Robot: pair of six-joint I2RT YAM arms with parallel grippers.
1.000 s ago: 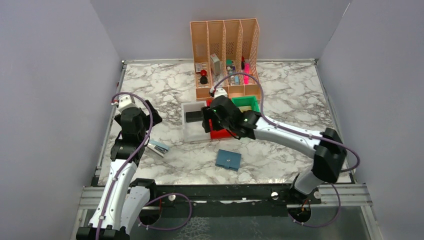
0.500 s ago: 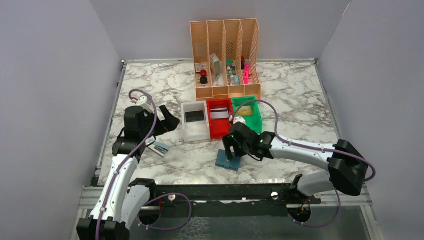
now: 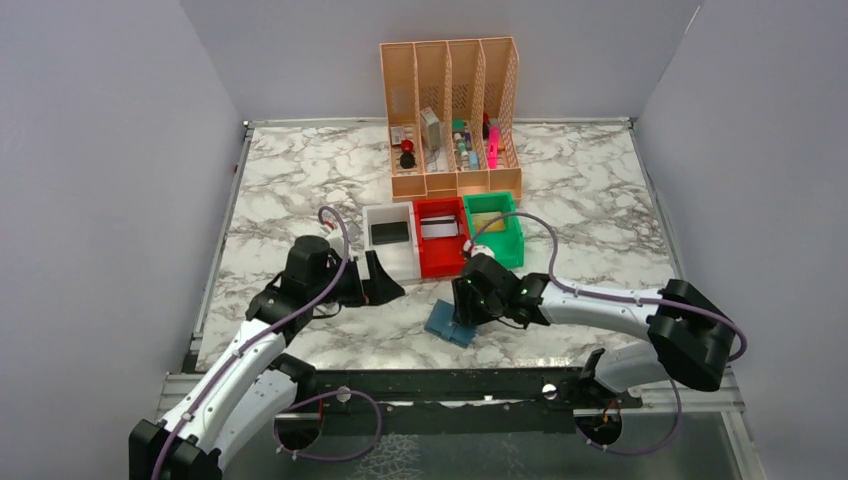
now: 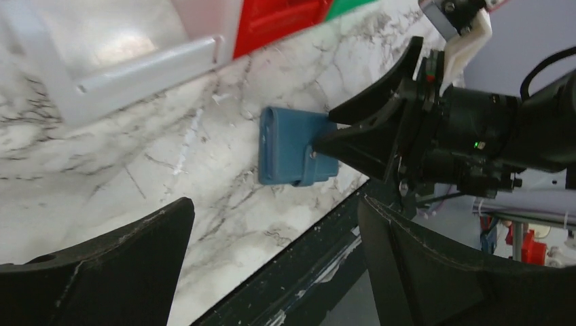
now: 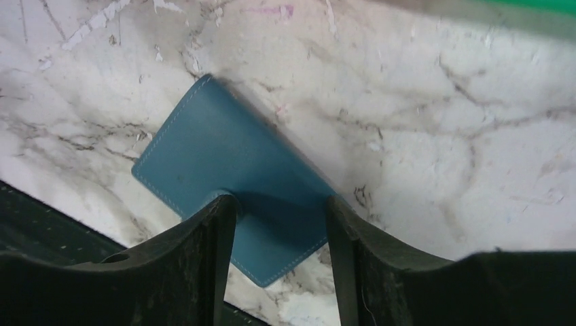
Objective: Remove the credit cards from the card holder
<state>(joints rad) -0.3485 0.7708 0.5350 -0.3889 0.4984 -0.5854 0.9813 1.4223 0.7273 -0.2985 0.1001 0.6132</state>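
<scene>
- Rail (image 3: 450, 382) of dark metal runs along the near edge of the desk (image 3: 300, 180), and we see both arm bases bolted to it.
- Just past that edge, right of centre, the wallet (image 5: 217, 156) lies closed and flat on the marble, skewed so that one corner points toward the rail.
- Directly over it we find the right gripper (image 5: 280, 204), jaws partly apart. Its fingers (image 5: 197, 258) straddle the middle of the teal cover with their tips down at its surface. Nothing fills the gap between them, so we read no pinch on the wallet.
- Left of the wallet, near it but apart, the left gripper (image 3: 388, 282) hangs above bare marble, jaws spread wide with nothing between them, aimed toward the wallet.
- Behind both grippers we count three bins in a row, side by side: a white bin (image 3: 390, 212), a red bin (image 3: 440, 262) and a green bin (image 3: 510, 242), left to right.
- A black slab (image 3: 390, 233) lies in the white bin, a grey card (image 3: 440, 228) in the red bin and a tan card (image 3: 487, 222) in the green bin; we cannot make out any print on them.
- Farthest back, just behind the bins, a peach organizer (image 3: 450, 70) stands upright with four slots, and we see small items low in each, too small to name.
- Grey walls (image 3: 100, 200) close the desk in on three sides.
</scene>
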